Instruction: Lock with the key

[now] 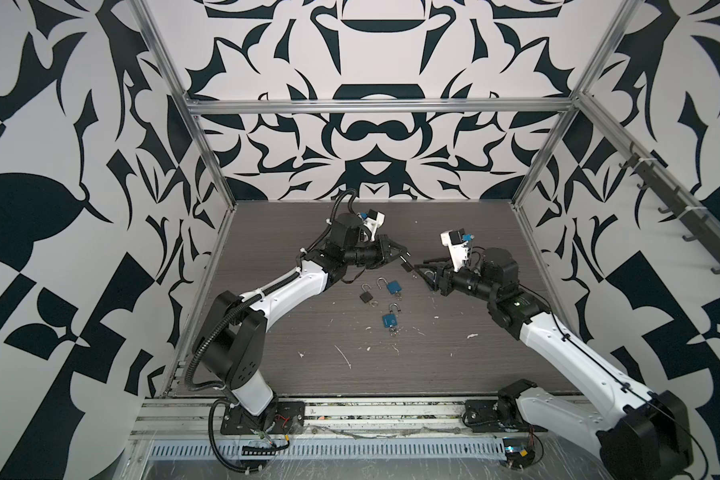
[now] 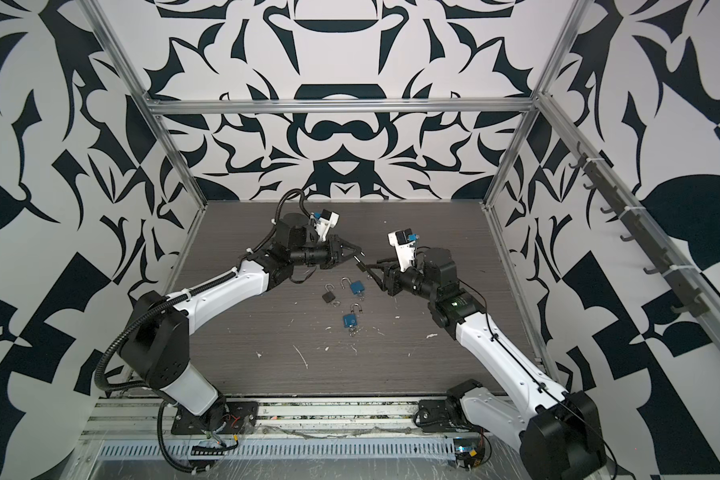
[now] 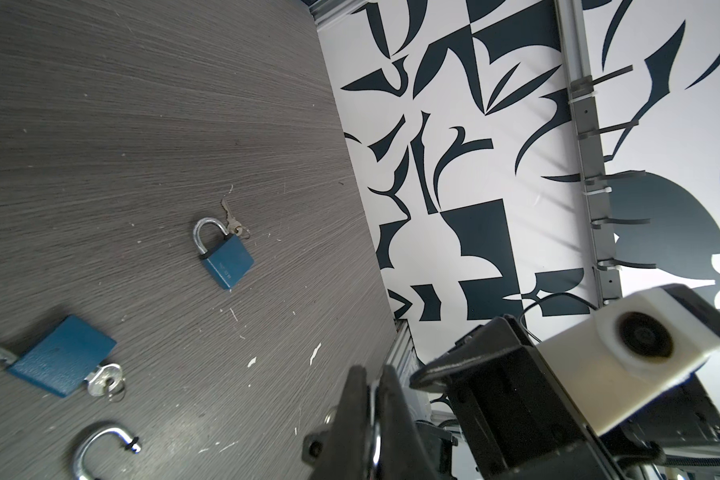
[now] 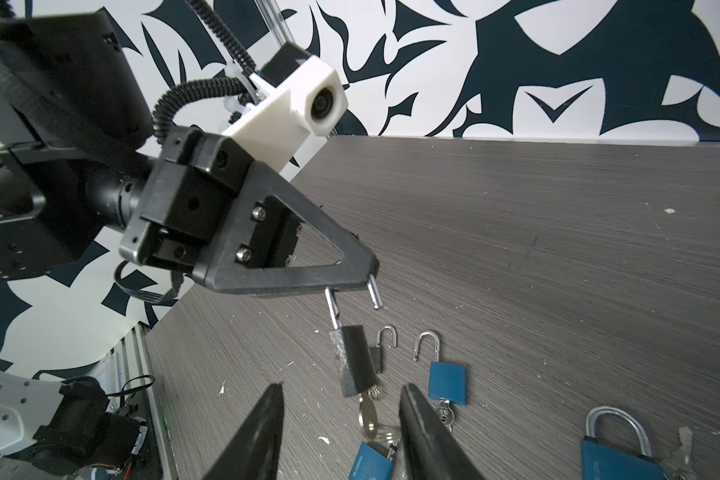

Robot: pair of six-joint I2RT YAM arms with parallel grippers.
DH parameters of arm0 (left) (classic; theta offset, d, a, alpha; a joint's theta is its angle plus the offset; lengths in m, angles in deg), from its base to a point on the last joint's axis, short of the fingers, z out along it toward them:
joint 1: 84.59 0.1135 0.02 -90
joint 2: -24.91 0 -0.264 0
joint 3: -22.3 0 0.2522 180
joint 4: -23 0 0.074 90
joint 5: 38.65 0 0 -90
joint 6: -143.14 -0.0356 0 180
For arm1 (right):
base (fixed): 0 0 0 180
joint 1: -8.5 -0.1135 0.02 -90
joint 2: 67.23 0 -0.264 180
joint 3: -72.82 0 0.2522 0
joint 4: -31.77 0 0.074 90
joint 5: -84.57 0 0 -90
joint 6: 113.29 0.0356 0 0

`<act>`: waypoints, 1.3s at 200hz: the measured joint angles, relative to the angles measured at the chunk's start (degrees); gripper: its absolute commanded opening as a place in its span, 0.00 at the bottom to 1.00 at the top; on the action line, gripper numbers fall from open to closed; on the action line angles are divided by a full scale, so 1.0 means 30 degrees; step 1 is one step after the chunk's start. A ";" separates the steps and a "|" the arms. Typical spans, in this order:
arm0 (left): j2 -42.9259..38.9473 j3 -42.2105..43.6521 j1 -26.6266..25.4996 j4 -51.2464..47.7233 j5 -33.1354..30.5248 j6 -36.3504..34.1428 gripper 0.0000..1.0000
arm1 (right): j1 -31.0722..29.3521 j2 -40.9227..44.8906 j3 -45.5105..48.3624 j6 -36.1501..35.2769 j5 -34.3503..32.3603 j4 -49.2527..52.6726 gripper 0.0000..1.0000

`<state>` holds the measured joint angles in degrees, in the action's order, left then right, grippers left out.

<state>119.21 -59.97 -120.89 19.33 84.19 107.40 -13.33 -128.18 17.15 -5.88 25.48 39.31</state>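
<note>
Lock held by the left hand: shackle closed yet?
No. In the right wrist view, one end of the shackle pokes free out of the left hand, not seated in the lock.

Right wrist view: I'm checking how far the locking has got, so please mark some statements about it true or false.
1. The left gripper is shut on the shackle of a dark padlock. True.
2. That shackle is snapped closed. False: one leg hangs free of the body.
3. A key sits in the padlock's underside. True.
4. The right gripper clamps the key. False: its fingers stand apart, either side of it.
5. Every padlock on the table is blue. False: a small black padlock lies there too.
</note>
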 measured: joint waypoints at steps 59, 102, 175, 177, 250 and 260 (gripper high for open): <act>-0.0015 -0.0015 0.0007 -0.0029 0.0175 0.0168 0.00 | 0.0000 -0.1129 0.0000 0.0007 0.0364 -0.0466 0.46; -0.0022 -0.0022 0.0000 -0.0022 0.0226 0.0415 0.00 | -0.0117 -0.1559 -0.0007 0.0015 0.0495 -0.0940 0.44; -0.0022 -0.0073 0.0000 -0.0007 0.0291 0.0627 0.00 | -0.0452 -0.2368 -0.0051 0.0066 0.0488 -0.1202 0.40; -0.0022 -0.0087 0.0000 -0.0007 0.0291 0.0634 0.00 | -0.0466 -0.2375 -0.0058 0.0058 0.0488 -0.1217 0.40; -0.0022 -0.0444 0.0000 0.0124 0.0401 0.0787 0.00 | -0.0648 -0.2878 -0.0444 0.0073 0.0481 -0.1537 0.33; -0.0022 -0.0444 0.0000 0.0124 0.0401 0.0787 0.00 | -0.0648 -0.2878 -0.0444 0.0073 0.0488 -0.1566 0.31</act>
<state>119.15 -61.30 -120.89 19.70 85.39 109.76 -15.27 -136.81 15.81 -5.66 26.95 34.61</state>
